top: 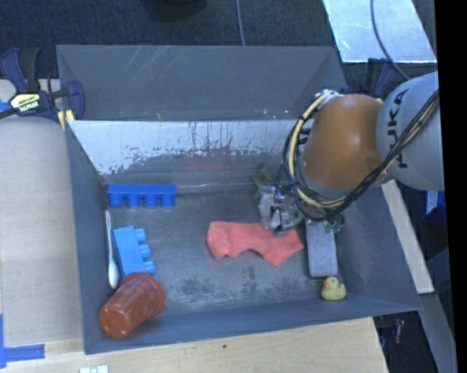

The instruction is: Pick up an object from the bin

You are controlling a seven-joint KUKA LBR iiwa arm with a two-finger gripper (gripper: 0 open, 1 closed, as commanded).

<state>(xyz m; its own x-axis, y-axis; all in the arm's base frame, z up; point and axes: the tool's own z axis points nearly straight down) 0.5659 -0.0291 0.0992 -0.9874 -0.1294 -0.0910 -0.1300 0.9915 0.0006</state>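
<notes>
My gripper [276, 217] hangs low in the right half of the bin, its fingertips at the upper right end of a crumpled pink cloth [249, 241]. Whether the tips touch the cloth is hidden by the gripper body. Just right of the cloth lies a grey rectangular block [321, 251], and a small yellow duck [332, 290] sits below it by the front wall. Something dark green [263, 177] peeks out behind the gripper near the back wall.
On the left lie a dark blue toothed brick [142, 197], a light blue brick [132, 250], a white stick [110, 252] and a brown-red cylinder [131, 305] in the front left corner. The arm's orange dome overhangs the bin's right side.
</notes>
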